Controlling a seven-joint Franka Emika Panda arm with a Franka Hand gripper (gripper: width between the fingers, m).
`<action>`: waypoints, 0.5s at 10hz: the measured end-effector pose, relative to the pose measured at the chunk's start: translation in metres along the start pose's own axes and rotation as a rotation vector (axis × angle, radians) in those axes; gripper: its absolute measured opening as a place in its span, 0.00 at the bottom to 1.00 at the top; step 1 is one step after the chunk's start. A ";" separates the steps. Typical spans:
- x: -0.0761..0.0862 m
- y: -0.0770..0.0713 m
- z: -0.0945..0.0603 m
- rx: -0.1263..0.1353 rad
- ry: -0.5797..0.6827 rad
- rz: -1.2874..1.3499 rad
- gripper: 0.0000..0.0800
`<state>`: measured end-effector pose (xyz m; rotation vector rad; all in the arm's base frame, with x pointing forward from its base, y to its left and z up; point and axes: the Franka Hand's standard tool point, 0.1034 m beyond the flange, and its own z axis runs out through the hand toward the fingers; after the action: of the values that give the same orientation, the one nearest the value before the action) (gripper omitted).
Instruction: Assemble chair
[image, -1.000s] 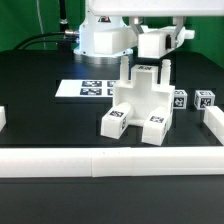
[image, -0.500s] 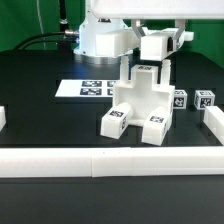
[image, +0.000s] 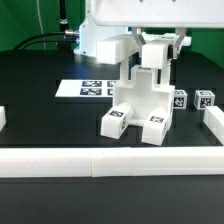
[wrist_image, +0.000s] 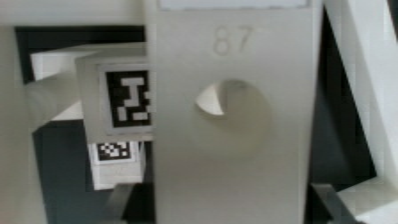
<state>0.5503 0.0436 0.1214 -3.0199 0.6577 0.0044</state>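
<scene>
While the gripper (image: 152, 47) is clamping a white chair panel (wrist_image: 231, 150) between its fingers, the half-built chair (image: 140, 105) is sitting just below it, two tagged blocks (image: 204, 98) lying lower, off to one side.

1. The arm (image: 140, 10) is glossy white, with smooth rounded shells. One broad white section spans the far top of the exterior view.
2. Its base (image: 100, 38) is a rounded white housing with soft grey shading, at the far side of the table.
3. Thin black cables (image: 40, 42) lie by the base, on the exterior view's left.
4. The gripper (wrist_image: 228, 205) has a boxy white body with dark trim.
5. Its fingers (wrist_image: 121, 207) are dark grey, slim and flat-sided in the wrist view.
</scene>
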 end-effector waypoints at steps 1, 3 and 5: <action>-0.001 -0.003 0.000 0.000 0.001 -0.005 0.36; -0.002 -0.005 0.000 0.002 0.002 -0.008 0.36; -0.002 -0.003 0.000 0.006 0.008 -0.007 0.36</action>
<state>0.5495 0.0476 0.1220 -3.0185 0.6461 -0.0098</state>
